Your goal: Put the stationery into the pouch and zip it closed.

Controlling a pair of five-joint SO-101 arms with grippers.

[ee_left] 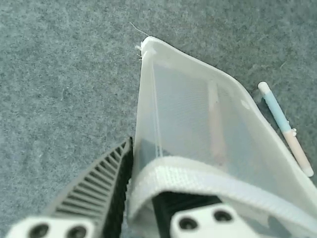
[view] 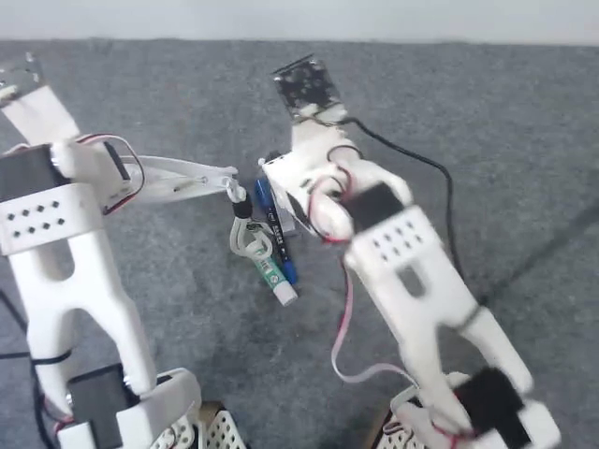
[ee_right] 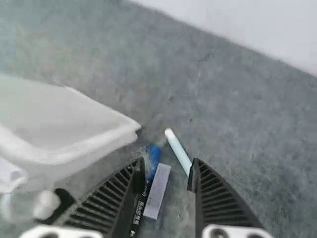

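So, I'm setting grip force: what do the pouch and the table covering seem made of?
Pouch: thin translucent white plastic or fine mesh, likely soft; contents show through faintly, and its rim band looks woven. Table covering: grey felt or short-pile carpet, matte, with fuzzy fibres.

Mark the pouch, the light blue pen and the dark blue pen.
pouch (ee_left: 198, 114): left wrist view, on its translucent mesh side.
light blue pen (ee_left: 276, 111): left wrist view, on the blue stretch of its barrel.
dark blue pen (ee_right: 153, 154): right wrist view, on its blue end.
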